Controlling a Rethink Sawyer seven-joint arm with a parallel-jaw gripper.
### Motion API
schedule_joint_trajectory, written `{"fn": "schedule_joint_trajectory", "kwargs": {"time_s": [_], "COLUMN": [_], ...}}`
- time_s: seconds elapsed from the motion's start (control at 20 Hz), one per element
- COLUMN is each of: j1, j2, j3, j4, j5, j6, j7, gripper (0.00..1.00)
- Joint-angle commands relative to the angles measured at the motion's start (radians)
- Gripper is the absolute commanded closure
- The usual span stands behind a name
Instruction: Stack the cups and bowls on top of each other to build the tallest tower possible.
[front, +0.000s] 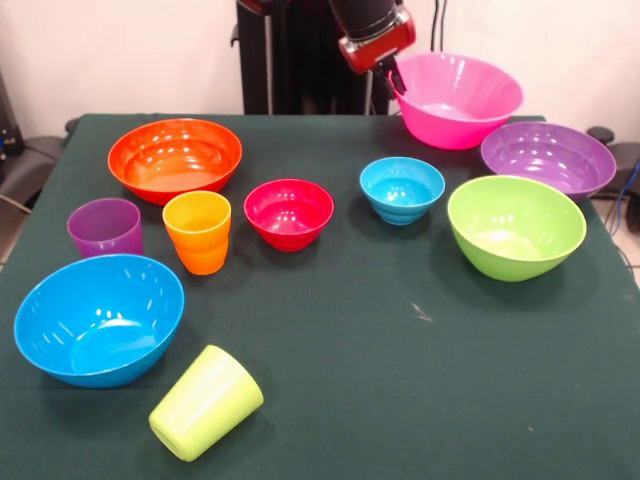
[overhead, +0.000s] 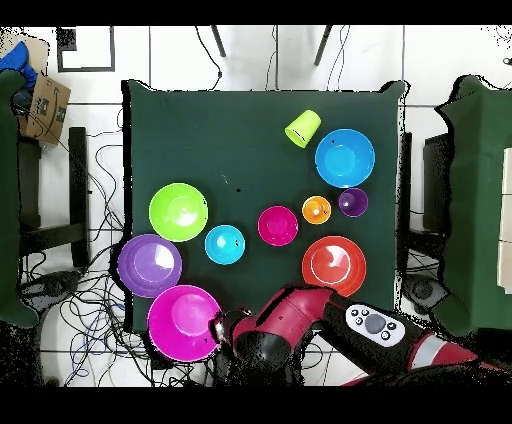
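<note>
The end effector (front: 396, 80) sits at the pink bowl's (front: 458, 98) rim at the desk's (front: 400, 350) far edge; whether it grips the rim I cannot tell. Nothing is stacked; the lime green cup (front: 206, 402) lies tipped beside the big blue bowl (front: 98, 318)

Cups (front: 197, 231) and bowls (front: 289, 213) lie scattered, unstacked; green cup (front: 206, 402) tipped.
</note>
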Motion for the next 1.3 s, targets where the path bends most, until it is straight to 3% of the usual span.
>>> {"fn": "schedule_joint_trajectory", "kwargs": {"time_s": [0.05,0.2,0.65,1.3], "j1": [0.032,0.039,-0.022,-0.051], "j2": [-0.074,-0.108,-0.173,-0.236], "j3": [0.031,0.041,0.115,0.185], "j4": [0.003,0.014,0.074,0.106], "j5": [0.021,0.062,0.215,0.293], "j6": [0.108,0.126,0.209,0.273], "j7": [-0.12,-0.116,-0.185,-0.174], "gripper": [1.0,1.0,1.0,1.0]}}
